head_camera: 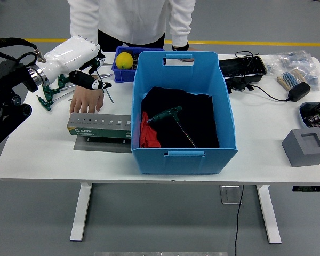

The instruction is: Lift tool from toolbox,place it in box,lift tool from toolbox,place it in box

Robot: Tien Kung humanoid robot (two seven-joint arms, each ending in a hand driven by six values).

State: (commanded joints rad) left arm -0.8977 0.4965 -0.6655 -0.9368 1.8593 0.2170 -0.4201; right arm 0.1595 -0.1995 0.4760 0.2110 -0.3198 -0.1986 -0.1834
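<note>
The green tool holder lies on a grey plate left of the big blue box. My left hand, white with black fingers, is raised above and behind the holder and is shut on a thin-shafted tool that hangs clear of it. A green T-handle tool lies inside the box on black and red cloth. A person at the far side presses one hand on the holder's far edge; the other hand rests at the box's far rim.
Several green-handled tools lie on the table at the far left. A small blue bin with a yellow ball stands behind the holder. A black tray, a power adapter and a grey block are on the right.
</note>
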